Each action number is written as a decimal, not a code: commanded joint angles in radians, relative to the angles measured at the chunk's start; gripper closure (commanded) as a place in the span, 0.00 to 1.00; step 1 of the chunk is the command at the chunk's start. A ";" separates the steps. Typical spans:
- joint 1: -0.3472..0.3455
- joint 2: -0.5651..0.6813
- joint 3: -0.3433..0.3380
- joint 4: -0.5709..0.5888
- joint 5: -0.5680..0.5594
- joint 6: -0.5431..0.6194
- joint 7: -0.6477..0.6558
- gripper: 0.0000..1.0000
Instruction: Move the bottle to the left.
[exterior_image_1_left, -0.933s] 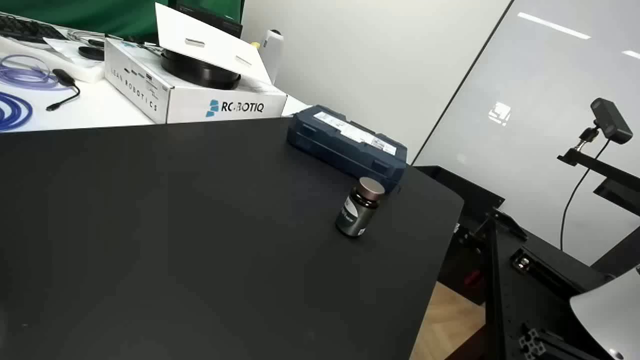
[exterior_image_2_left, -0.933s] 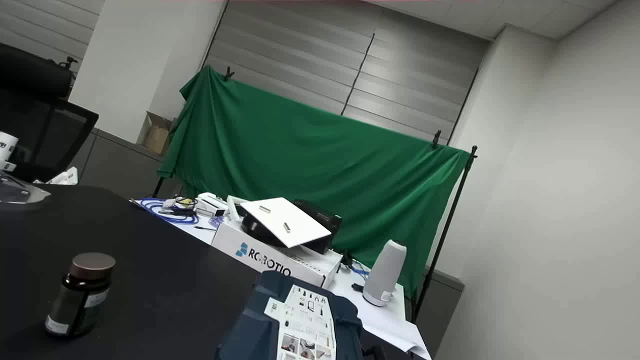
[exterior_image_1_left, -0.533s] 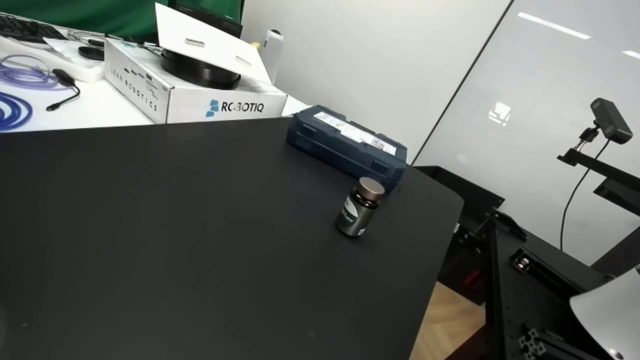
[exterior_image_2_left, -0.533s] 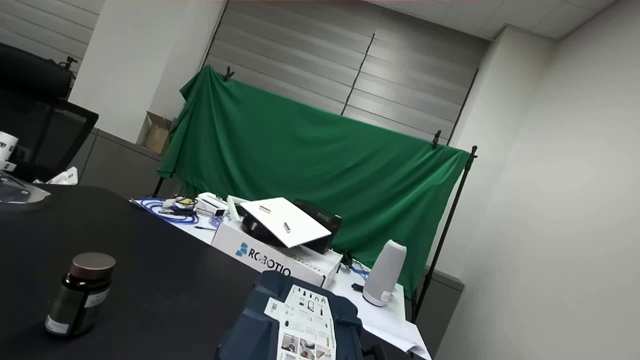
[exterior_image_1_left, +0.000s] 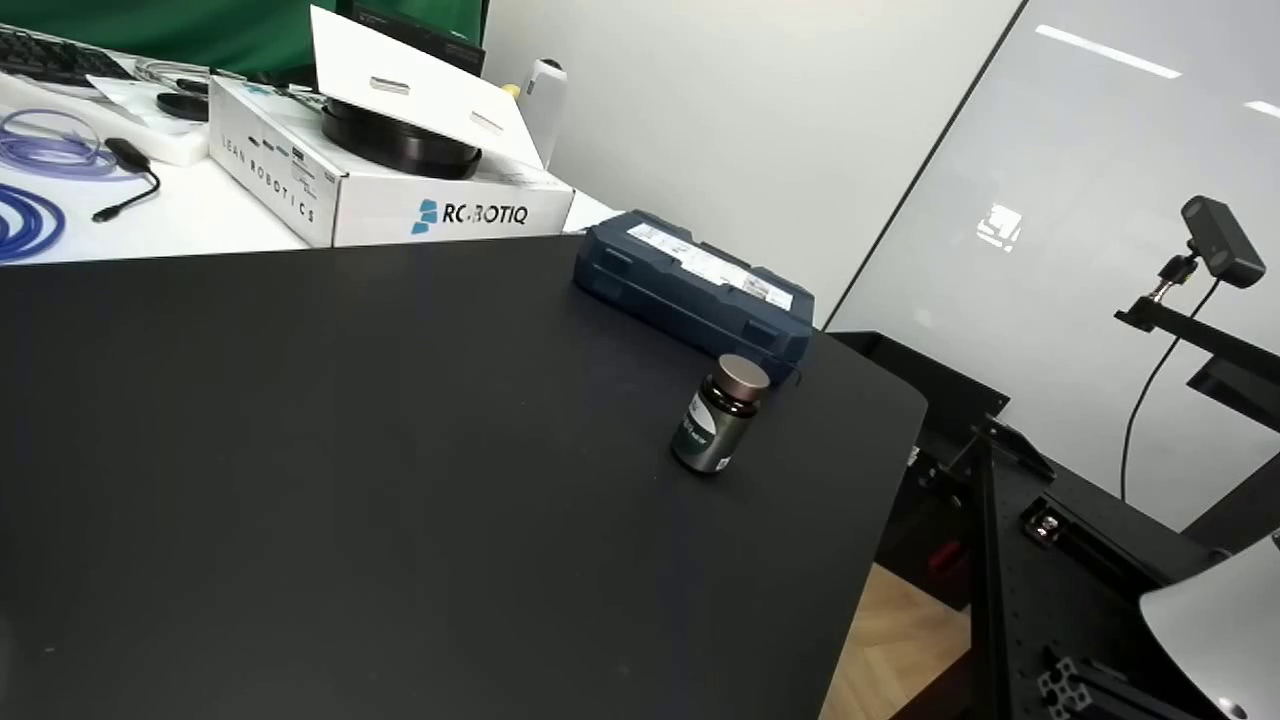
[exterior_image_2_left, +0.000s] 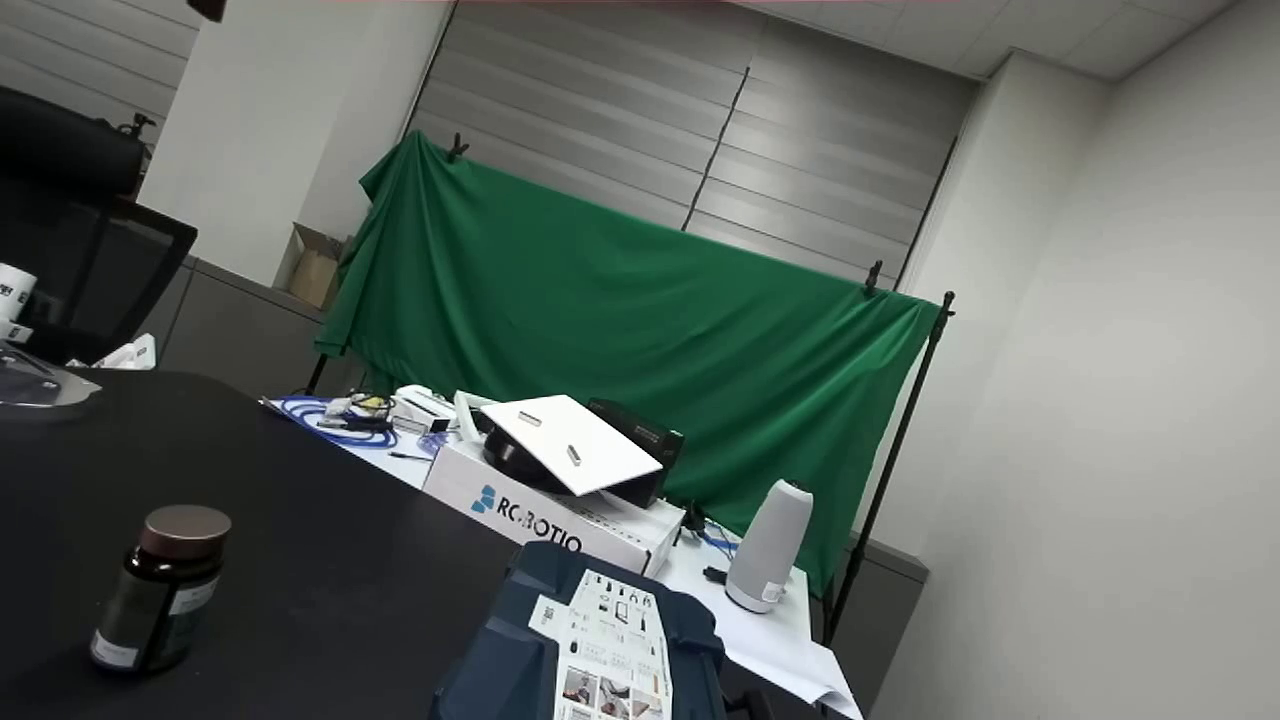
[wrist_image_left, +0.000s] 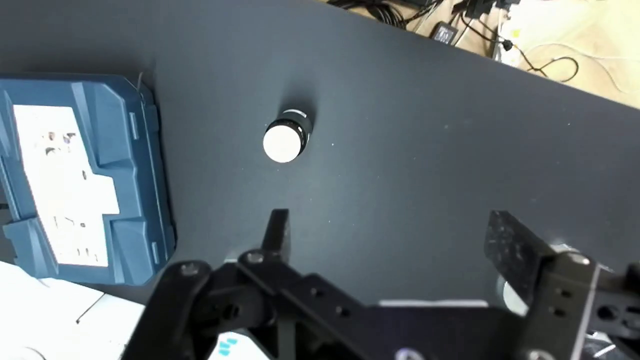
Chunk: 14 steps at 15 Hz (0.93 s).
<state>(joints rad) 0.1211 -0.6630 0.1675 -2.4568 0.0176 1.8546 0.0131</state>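
The bottle is small and dark with a brownish-silver cap and stands upright on the black table. It shows in both exterior views (exterior_image_1_left: 713, 430) (exterior_image_2_left: 160, 610) and in the wrist view (wrist_image_left: 283, 142), where its cap looks white. My gripper (wrist_image_left: 389, 215) is open in the wrist view, with only bare tabletop seen between its fingers. It is above the table and apart from the bottle, which lies up and left of the fingers in that picture. A small dark tip (exterior_image_2_left: 207, 8) shows at the top left of an exterior view; I cannot tell what part it is.
A navy box (exterior_image_1_left: 695, 290) with a white label lies close beside the bottle, also in the wrist view (wrist_image_left: 125, 175). A white Robotiq carton (exterior_image_1_left: 450, 210) stands beyond the table edge. A round whitish thing (wrist_image_left: 513, 300) is partly hidden behind the right finger.
A small dark tip has appeared at the top left of an exterior view. The bottle and the navy box have not moved.
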 joint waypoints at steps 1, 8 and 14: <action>-0.016 0.048 -0.054 -0.050 -0.019 0.151 -0.036 0.00; -0.062 0.234 -0.152 -0.163 -0.005 0.464 -0.108 0.00; -0.103 0.447 -0.162 -0.176 0.004 0.649 -0.058 0.00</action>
<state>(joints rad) 0.0271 -0.3076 0.0091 -2.6426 0.0182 2.4375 -0.0822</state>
